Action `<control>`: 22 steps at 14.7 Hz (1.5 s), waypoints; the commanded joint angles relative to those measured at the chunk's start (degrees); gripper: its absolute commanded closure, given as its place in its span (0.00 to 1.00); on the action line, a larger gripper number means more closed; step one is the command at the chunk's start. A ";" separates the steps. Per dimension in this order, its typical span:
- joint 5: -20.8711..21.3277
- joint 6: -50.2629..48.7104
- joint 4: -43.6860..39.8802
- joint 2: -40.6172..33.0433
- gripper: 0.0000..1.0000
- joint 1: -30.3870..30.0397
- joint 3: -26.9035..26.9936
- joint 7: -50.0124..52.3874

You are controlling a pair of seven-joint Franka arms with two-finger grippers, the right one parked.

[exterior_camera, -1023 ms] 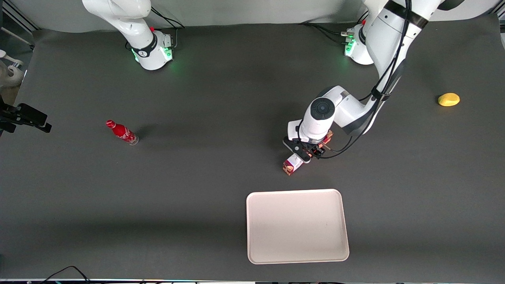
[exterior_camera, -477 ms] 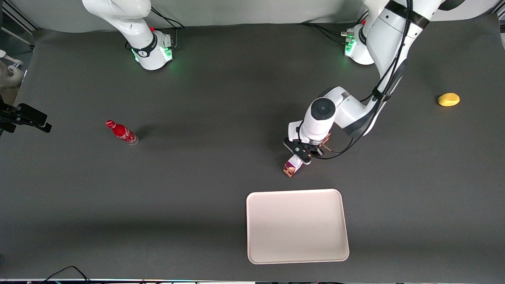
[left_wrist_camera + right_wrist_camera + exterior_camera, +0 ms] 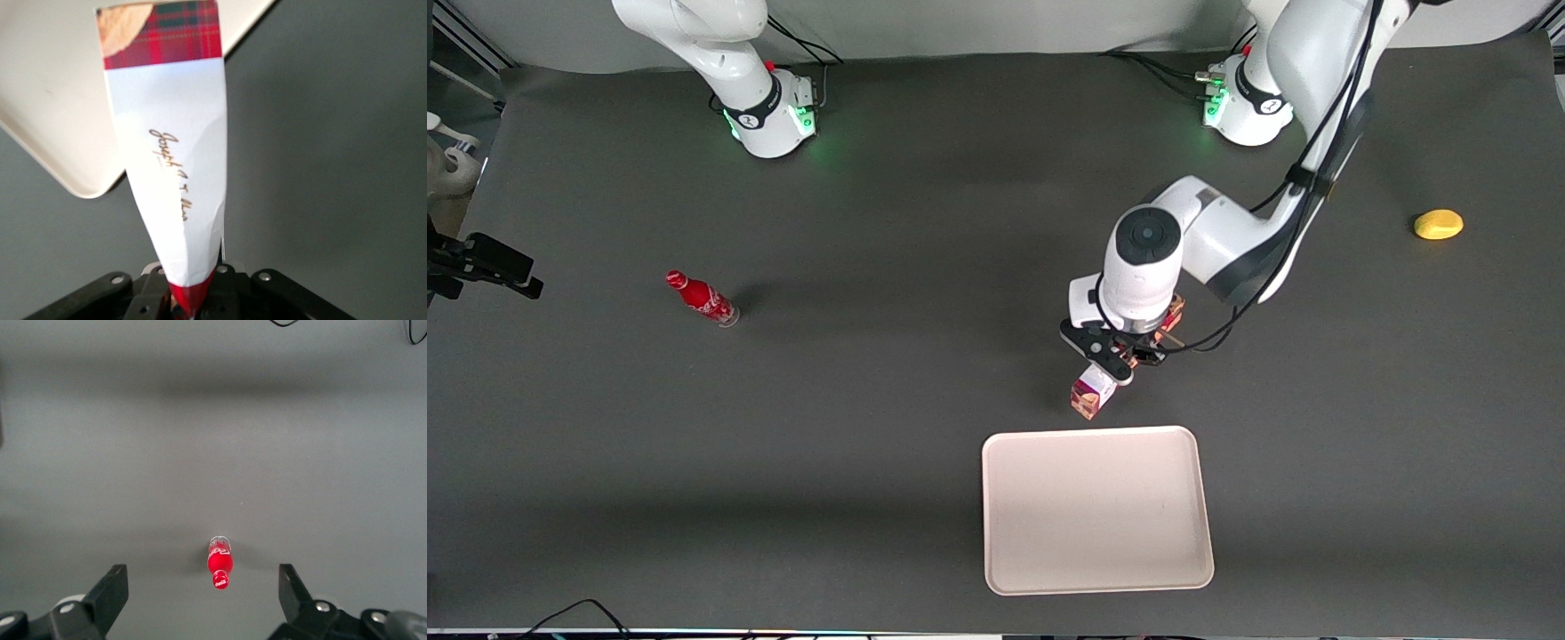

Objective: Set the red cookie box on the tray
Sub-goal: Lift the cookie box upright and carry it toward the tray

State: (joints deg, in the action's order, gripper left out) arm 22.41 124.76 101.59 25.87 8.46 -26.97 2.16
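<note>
The red cookie box [image 3: 1096,392] hangs above the dark table with my gripper [image 3: 1129,352] shut on it around its middle. One end of the carton pokes out toward the front camera, just short of the tray's rim [image 3: 1085,432]. The other end shows under the wrist [image 3: 1172,313]. In the left wrist view the red cookie box [image 3: 175,160] runs away from the gripper [image 3: 187,304], showing its white label patch and plaid end. That plaid end lies over a corner of the cream-pink tray [image 3: 53,100]. The tray [image 3: 996,516] lies flat with nothing on it.
A small red soda bottle [image 3: 701,297] lies toward the parked arm's end of the table and also shows in the right wrist view [image 3: 219,562]. A yellow object [image 3: 1438,224] sits toward the working arm's end. A black device [image 3: 482,262] juts in at the table edge.
My gripper has carried the box nearer to the front camera, toward the tray. The box's free end now sits close to the tray's rim.
</note>
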 commanded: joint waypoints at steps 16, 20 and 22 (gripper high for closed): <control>-16.17 -16.84 -17.12 -5.31 1.00 -0.73 1.04 26.31; -10.73 -15.78 -24.40 2.85 1.00 -0.73 2.18 26.75; -7.57 -13.42 -27.14 6.90 1.00 -0.73 2.27 26.84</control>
State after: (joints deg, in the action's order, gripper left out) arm 10.46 110.10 81.93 25.81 7.15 -24.56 27.13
